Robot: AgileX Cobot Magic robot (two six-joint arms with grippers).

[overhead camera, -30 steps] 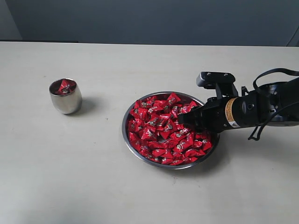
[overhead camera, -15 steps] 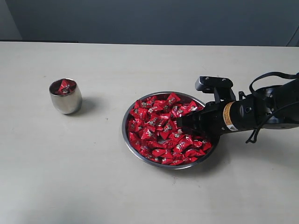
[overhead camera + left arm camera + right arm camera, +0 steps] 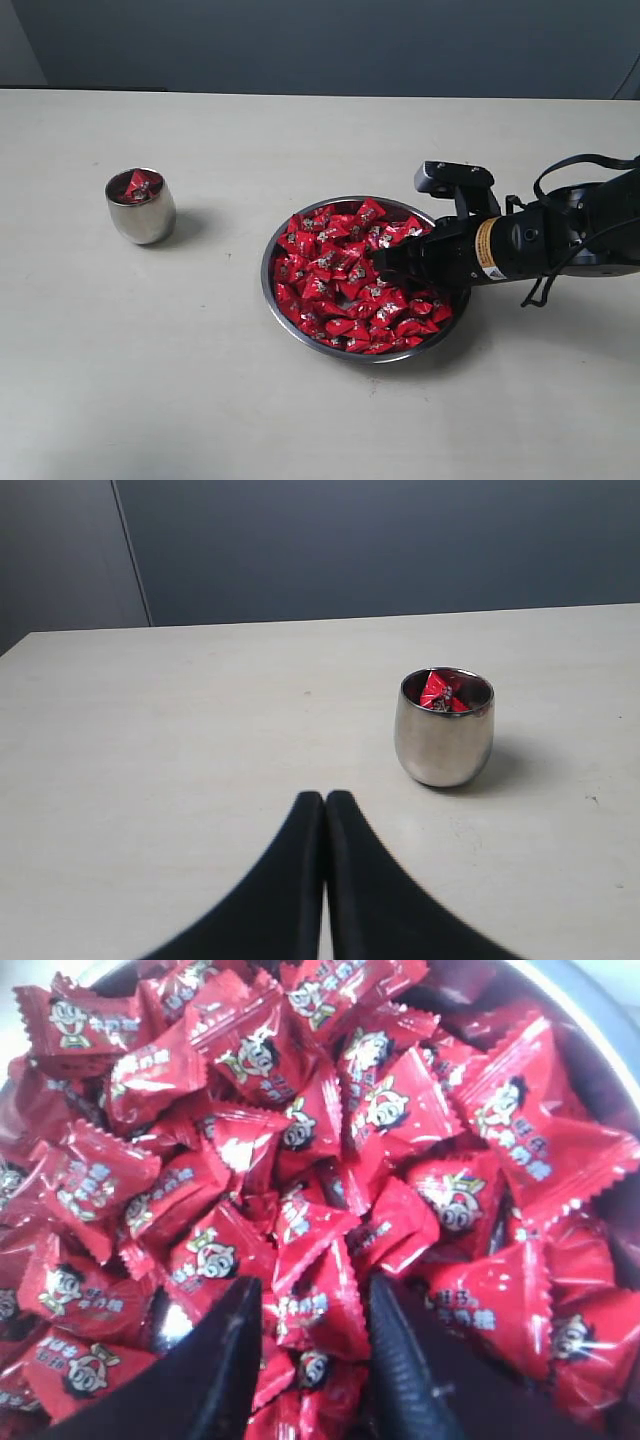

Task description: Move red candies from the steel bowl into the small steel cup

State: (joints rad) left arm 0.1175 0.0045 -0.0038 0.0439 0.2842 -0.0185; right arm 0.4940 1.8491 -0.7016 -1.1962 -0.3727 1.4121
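Right gripper (image 3: 312,1295): your jaws are spread and pushed down into the heap. The two black fingers (image 3: 225,1360) flank a single wrapped candy (image 3: 322,1310) that lies between them.
Right arm (image 3: 540,240): it reaches in from the right of the exterior view, low over the right half of the bowl.
Red candies (image 3: 335,285): you have a full heap of shiny pillow-shaped wrappers with crimped ends, each printed with a small cartoon face. They cover the bowl's floor, all around your fingertips.
Steel bowl (image 3: 268,272): wide and shallow, it sits on the table (image 3: 200,400) just right of centre.
Small steel cup (image 3: 141,215): it stands upright, well apart to the left of the bowl, with red candy showing at its mouth.
Left gripper (image 3: 325,798): your fingers are pressed together with nothing between them. They sit well above the table, pointing toward the cup but clear of it.
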